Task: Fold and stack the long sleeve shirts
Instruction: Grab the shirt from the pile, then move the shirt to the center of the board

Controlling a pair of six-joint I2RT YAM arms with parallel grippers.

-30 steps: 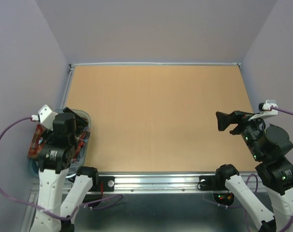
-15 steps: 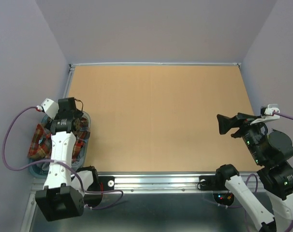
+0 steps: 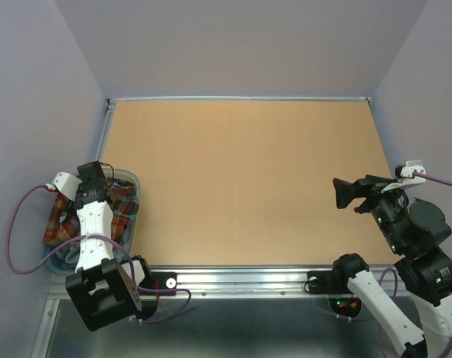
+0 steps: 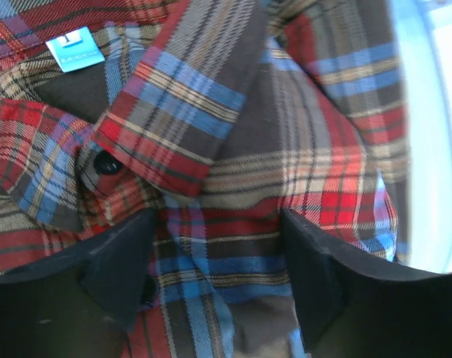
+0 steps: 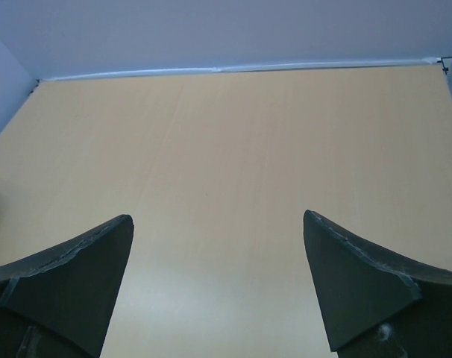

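Since the earlier frames the left arm has swung over and reached down, so that the left gripper point(image 4: 217, 224) is now working inside the bin point(image 3: 134, 195) at the lower left of the overhead view. The right arm has barely shifted.

In the left wrist view the fingers are standing apart, one at lower left and one at lower right, with plaid cloth bulging up between them. They are pressing into the shirt point(image 4: 233, 134) but are not yet pinching it. The shirt is lying crumpled in the bin, with a dark button point(image 4: 107, 162) just above the lower-left finger and a light blue tag point(image 4: 75, 51) at upper left.

To do the pickup well:
- Close on the single ridge of cloth rising between the fingers, not on the button band.
- Confirm a firm pinch before lifting, since flannel is likely to slip from a shallow bite.
- Lift straight up so that sleeves are not snagging on the bin rim.

Farther in, the table point(image 3: 241, 179) is waiting as the folding surface. At the right of the overhead view the right gripper point(image 5: 217, 218) is hovering above it with fingers spread wide, gripping nothing.
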